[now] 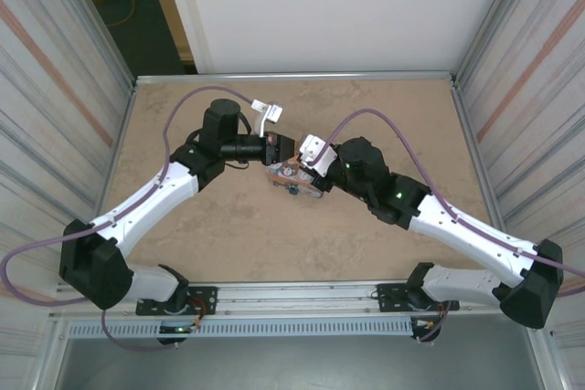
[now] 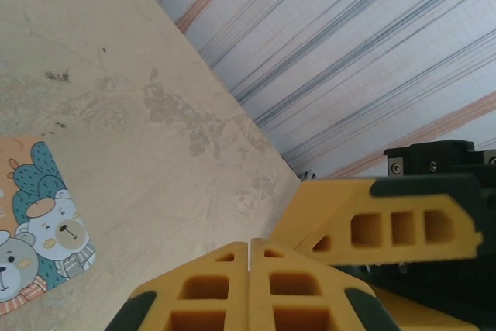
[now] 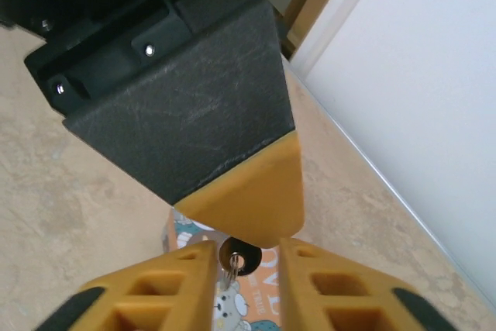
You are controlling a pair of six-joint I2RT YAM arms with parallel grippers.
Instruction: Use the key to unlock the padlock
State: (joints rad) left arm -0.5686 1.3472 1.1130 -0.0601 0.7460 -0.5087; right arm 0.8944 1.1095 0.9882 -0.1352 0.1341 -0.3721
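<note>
Handing the key from my right gripper to my left at mid-table, well off every edge. My left gripper (image 2: pixel 249 269) is shut tip to tip; whether it pinches the key, I cannot tell. My right gripper (image 3: pixel 246 250) stands apart around a small dark piece with a silvery loop, likely the key (image 3: pixel 239 257), over the tin (image 2: pixel 43 222). Next move calls for fine alignment. Right wrist view gives the key close; top view gives both arms meeting.

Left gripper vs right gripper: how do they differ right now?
The left gripper has its fingers pressed together; the right gripper has its fingers apart. Nothing shows between the left gripper's fingers; the key sits in the right gripper's gap. Shared: yellow fingers, both tips close together over the picture tin.
</note>
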